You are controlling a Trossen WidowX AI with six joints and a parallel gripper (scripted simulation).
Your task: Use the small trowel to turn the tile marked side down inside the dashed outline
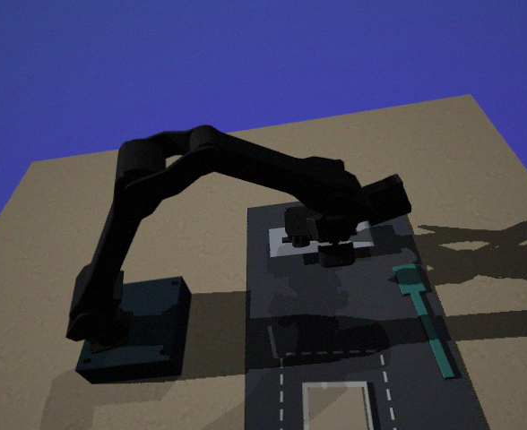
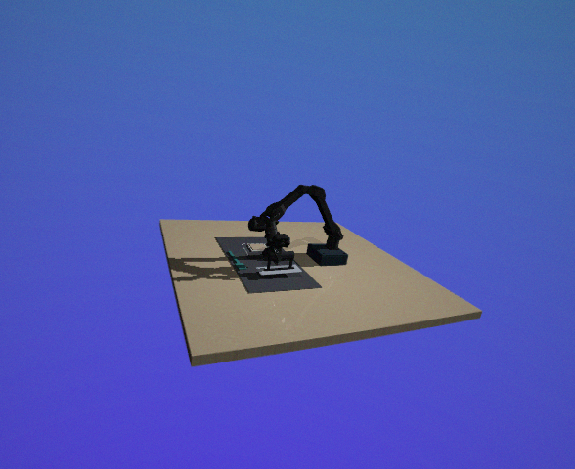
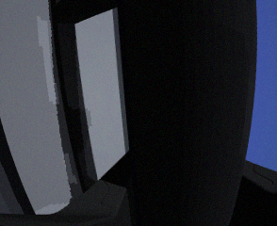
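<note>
The teal trowel [image 1: 411, 288] [image 2: 240, 265] lies flat near the mat's edge, blade and handle uncovered. My gripper [image 1: 316, 250] [image 2: 280, 267] is away from it, low over the mat's other end. It is open over a pale grey plate [image 1: 275, 247] [image 3: 21, 94], whose middle my hand hides. I cannot tell whether this plate is the tile or whether it touches the mat. The dashed outline [image 1: 281, 396] surrounds a rectangle with a pale rim [image 1: 305, 407] and a tan middle. It is partly cut off in the top view, and its marking cannot be told.
The dark mat [image 1: 260, 227] [image 2: 297, 283] lies on the tan table [image 1: 217, 254] [image 2: 378, 303]. My arm's dark base [image 1: 152, 333] [image 2: 327, 254] stands beside the mat. Shadows of the arm fall across the mat and table. Dark parts of my hand fill much of the wrist view.
</note>
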